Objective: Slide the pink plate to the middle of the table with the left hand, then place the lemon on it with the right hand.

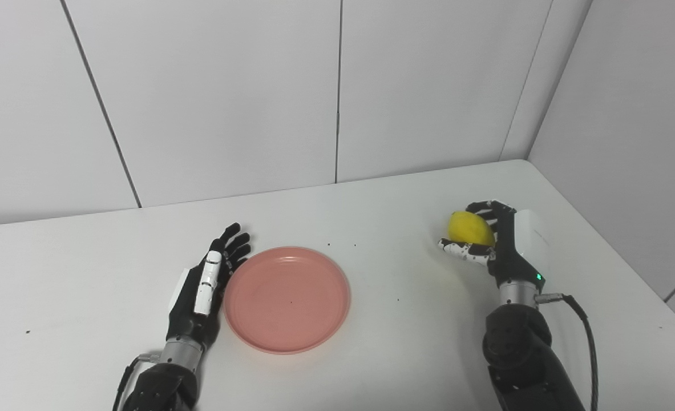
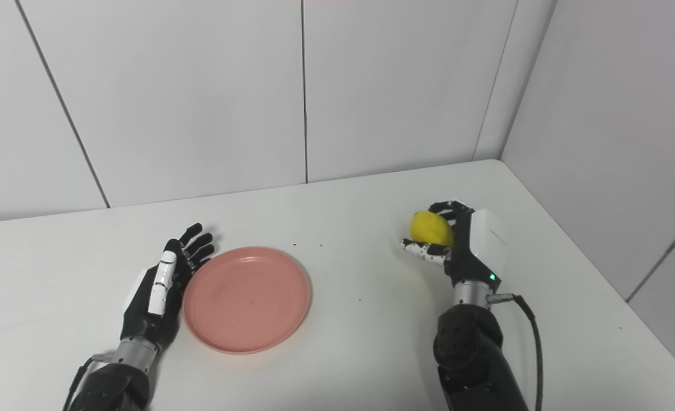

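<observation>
Centrally on the white table (image 1: 371, 217) lies the pink plate (image 1: 287, 299), flat and upright, with nothing on it. Beside its left rim stands my left hand (image 1: 203, 291), edge-on to the table; its fingers (image 1: 235, 246) are extended and spread, grasping nothing, and lie against or just beside the rim; I cannot tell whether they touch. Well apart, toward the table's right side, my right hand (image 1: 500, 242) grasps the lemon (image 1: 472, 228): fingers curl over the far side of the fruit, and the thumb runs beneath it. Whether the lemon is lifted clear of the table cannot be told. Small dark specks dot the tabletop.
</observation>
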